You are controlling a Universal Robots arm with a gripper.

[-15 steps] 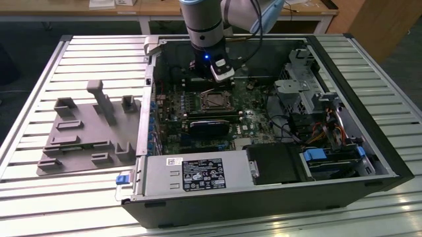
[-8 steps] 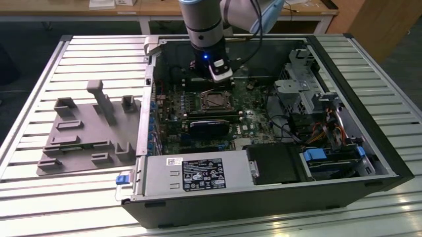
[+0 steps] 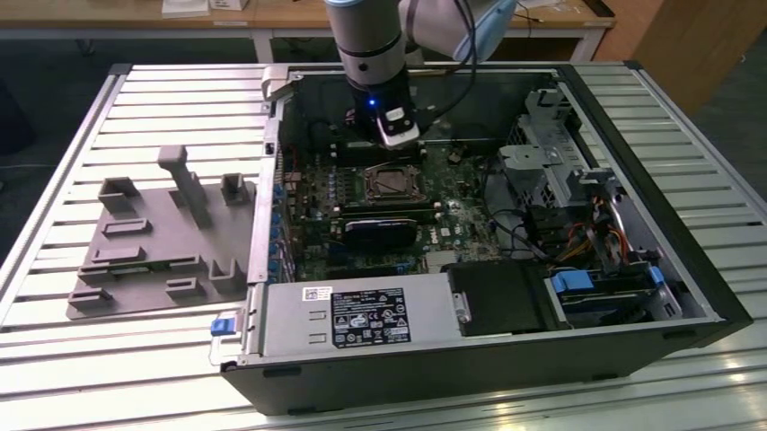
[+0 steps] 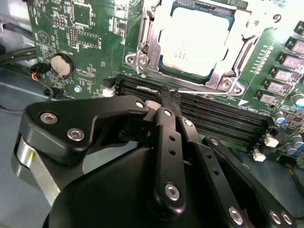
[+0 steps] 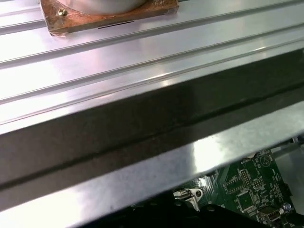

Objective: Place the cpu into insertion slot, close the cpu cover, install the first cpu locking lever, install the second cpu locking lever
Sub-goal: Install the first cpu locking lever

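In the second wrist view the end effector (image 4: 165,97) is pinched narrow; just past its tips the cpu (image 4: 194,40) lies framed by the cover (image 4: 148,33). The exterior view adds the case (image 3: 480,382) around them.

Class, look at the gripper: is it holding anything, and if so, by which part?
It cannot be told. The gripper is shut, its tips at a thin metal lever beside the cpu cover; the cpu lies under that cover.

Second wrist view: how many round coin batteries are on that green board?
1. The coin battery sits on the motherboard, apart from the cpu cover; the gripper hides part of the board, so others may be hidden.
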